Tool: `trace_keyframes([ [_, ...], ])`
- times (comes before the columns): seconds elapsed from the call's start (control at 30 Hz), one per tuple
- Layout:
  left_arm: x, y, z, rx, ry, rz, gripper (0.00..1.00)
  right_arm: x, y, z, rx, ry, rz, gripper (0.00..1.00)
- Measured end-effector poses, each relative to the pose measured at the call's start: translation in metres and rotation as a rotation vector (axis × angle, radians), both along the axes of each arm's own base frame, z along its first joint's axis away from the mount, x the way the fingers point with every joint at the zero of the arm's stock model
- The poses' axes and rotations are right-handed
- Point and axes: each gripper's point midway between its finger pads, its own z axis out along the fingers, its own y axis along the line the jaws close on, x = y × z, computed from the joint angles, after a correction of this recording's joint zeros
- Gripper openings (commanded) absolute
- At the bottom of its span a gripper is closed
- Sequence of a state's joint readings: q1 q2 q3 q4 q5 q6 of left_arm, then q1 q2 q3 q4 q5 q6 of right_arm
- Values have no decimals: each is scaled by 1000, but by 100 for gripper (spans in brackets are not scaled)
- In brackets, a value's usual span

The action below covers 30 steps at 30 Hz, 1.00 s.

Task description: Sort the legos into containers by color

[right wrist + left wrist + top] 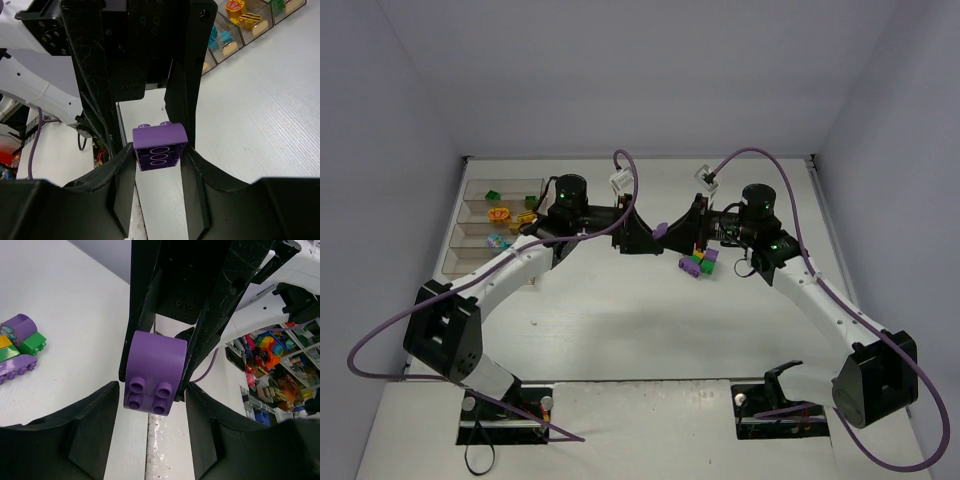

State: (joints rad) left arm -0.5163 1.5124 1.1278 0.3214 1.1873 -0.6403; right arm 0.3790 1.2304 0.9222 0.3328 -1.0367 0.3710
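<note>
A purple brick (660, 232) hangs above the table between my two grippers, which face each other tip to tip. My right gripper (159, 160) is shut on the brick (159, 147), whose hollow underside faces that camera. My left gripper (152, 405) stands open around the studded end (152, 372), with a sliver of table showing beside the brick. A pile of purple, green and yellow legos (698, 262) lies under the right arm. The clear containers (470, 215) at far left hold green, orange, yellow and teal pieces.
Purple cables loop over both arms (620, 160). The lego pile (17, 347) sits to the left in the left wrist view. The containers (250, 20) show top right in the right wrist view. White walls close the table at the back and sides.
</note>
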Motion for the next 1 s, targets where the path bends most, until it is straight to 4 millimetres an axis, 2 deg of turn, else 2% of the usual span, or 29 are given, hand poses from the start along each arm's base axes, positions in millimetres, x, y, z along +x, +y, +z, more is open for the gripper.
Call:
trace_keyframes([
  [0.6, 0, -2, -4, -2, 47, -17, 49, 4, -7, 6, 19, -13, -29, 0],
  [0.9, 1, -4, 0, -25, 48, -15, 48, 4, -6, 7, 43, -6, -31, 0],
  [0.97, 2, -4, 3, -34, 45, -15, 44, 3, -6, 7, 45, -4, -32, 0],
  [1.0, 2, -4, 4, -38, 45, -15, 38, 4, -6, 6, 47, -4, -32, 0],
])
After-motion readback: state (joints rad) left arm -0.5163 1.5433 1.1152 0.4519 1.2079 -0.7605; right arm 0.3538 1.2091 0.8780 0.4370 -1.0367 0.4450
